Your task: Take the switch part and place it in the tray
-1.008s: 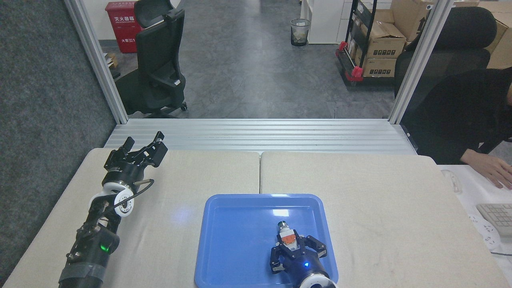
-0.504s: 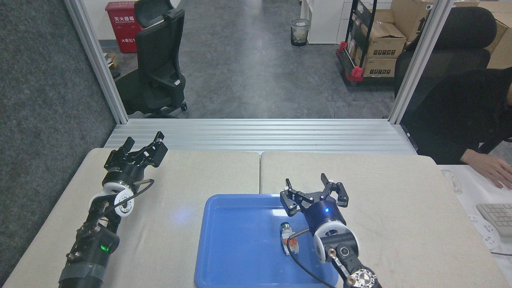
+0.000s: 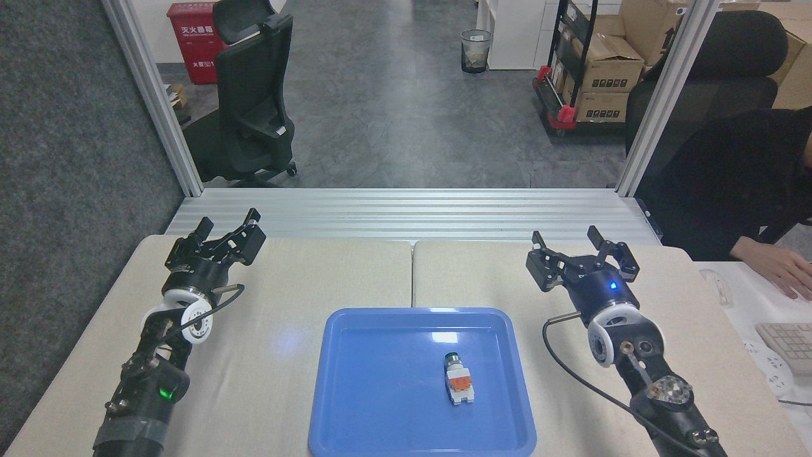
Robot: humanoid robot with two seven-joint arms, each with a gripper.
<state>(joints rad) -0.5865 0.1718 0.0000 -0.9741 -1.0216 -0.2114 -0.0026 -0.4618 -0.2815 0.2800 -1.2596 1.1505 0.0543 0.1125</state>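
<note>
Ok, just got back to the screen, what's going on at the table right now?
The switch part lies inside the blue tray, right of centre, with nothing holding it. The right gripper is open and empty, above the table beyond the tray's right side. The left gripper is out at the far left, also holding nothing. The placing looks done.

switch part (image 3: 458,379) lying in tray (image 3: 355,412); right hand (image 3: 580,249) open, empty

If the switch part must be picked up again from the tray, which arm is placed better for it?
Probably the right. The switch part lies in the right half of the tray, and the right tool, open and empty, is nearer to it than the left tool at the far left.
</note>
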